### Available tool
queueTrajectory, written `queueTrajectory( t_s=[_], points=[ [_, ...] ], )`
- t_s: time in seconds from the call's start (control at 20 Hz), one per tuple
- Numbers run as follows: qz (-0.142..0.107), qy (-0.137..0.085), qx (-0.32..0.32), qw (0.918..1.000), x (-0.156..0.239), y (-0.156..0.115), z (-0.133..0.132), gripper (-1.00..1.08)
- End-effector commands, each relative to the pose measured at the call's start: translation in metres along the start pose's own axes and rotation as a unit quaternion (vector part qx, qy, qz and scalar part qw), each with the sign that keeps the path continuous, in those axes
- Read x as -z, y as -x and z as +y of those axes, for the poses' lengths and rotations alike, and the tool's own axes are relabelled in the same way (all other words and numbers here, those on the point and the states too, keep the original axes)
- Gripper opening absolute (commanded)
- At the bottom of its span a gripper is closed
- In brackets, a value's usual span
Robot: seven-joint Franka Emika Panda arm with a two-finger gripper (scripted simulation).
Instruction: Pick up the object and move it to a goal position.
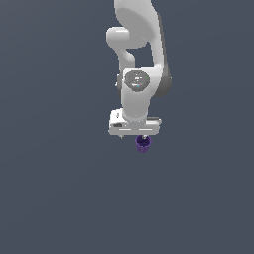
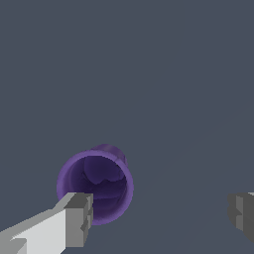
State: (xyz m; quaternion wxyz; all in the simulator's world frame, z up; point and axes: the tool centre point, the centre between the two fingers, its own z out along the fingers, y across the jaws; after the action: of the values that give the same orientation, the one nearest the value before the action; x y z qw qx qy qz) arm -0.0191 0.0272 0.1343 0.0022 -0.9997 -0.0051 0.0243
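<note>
In the exterior view, the gripper [image 1: 142,137] hid only a little of the top of the cup [image 1: 143,145]. In the wrist view, one finger [image 2: 74,221] covered the cup's [image 2: 95,186] rim at seven o'clock, and the other finger [image 2: 242,214] was cut off by the edge.

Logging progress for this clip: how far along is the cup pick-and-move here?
Done: the arm has brought the gripper right over the purple cup, which stands upright. In hand: lining up the grasp; the fingers are spread wide, one overlapping the cup's rim in the wrist view, nothing clamped. Left: closing on the cup, lifting it and carrying it to the goal, which no view shows.
</note>
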Motion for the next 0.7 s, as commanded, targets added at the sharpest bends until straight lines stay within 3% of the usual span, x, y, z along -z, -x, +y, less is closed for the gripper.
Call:
queueTrajectory(
  t_s=[0.0, 0.65],
  points=[
    [0.000, 0.000, 0.000, 1.0000, 0.000, 0.000, 0.000, 0.28],
    [-0.004, -0.008, -0.025, 0.9997, -0.001, -0.002, 0.012, 0.28]
  ],
)
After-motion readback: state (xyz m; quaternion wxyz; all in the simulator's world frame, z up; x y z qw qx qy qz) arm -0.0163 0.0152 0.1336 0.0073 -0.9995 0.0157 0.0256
